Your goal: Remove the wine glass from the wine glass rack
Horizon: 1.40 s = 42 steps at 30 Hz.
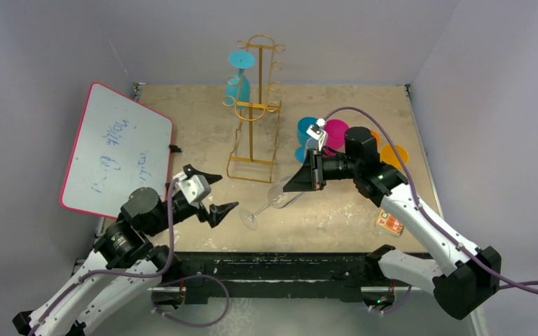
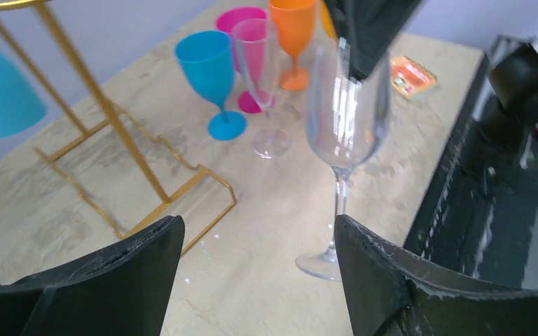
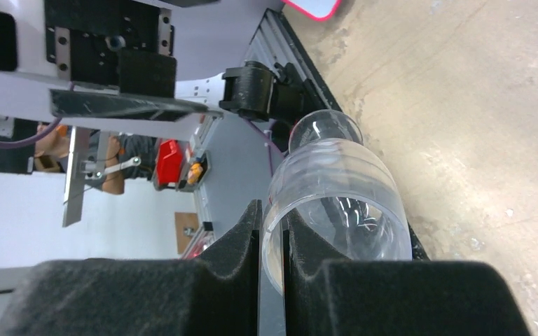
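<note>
Pinching the wine glass (image 1: 280, 193) by its rim, my right claw (image 1: 300, 180) holds it tilted over the desk (image 1: 182, 126) at frame centre, clear of the rack (image 1: 251, 133) just above. My left claw (image 1: 225, 193) gapes wide, empty, beside the foot.

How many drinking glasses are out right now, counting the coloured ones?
7: a teal one hanging on the rack; blue, pink, orange, yellow-orange and a clear flute standing together; one clear glass in the right gripper. More may be hidden.

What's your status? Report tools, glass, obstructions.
Right tool shut on clear wine glass rim. Left tool open by its foot. Glass off wine glass rack, tilted. No obstruction.
</note>
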Motion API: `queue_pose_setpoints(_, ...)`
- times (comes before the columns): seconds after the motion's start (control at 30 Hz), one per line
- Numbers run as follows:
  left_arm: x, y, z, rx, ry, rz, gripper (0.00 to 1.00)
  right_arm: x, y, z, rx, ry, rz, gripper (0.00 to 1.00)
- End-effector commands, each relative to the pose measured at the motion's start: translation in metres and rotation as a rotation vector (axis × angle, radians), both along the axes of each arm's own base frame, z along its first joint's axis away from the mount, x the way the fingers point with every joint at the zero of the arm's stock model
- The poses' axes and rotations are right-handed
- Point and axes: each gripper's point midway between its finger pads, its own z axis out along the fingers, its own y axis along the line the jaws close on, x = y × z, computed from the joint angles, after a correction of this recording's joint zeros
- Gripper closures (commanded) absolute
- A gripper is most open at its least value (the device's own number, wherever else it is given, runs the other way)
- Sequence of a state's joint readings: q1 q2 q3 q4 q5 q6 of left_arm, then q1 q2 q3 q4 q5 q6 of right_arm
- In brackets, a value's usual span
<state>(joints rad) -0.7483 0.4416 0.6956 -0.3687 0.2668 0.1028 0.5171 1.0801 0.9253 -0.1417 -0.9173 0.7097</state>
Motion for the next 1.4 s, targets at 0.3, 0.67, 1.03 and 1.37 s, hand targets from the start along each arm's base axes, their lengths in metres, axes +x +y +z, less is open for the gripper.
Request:
queue_pose_setpoints(0.3, 0.068, 0.081, 0.030, -0.383, 0.265, 0.771, 0.19, 0.026, -0.039, -0.009, -0.237, -0.070, -0.328, 1.00)
queue_pose_setpoints(0.67, 0.072, 0.113, 0.030, -0.518, 0.321, 0.983, 0.13, 0.037, -0.092, -0.024, -0.396, -0.076, -0.634, 1.00)
queue_pose_setpoints(1.03, 0.074, 0.120, 0.026, -0.464, 0.349, 1.052, 0.13, 0.045, -0.131, -0.048, -0.573, -0.058, -0.802, 1.00)
queue_pose_setpoints(1.37, 0.071, 0.125, 0.026, -0.456, 0.346, 1.067, 0.12, 0.070, -0.166, -0.049, -0.745, -0.126, -0.965, 1.00)
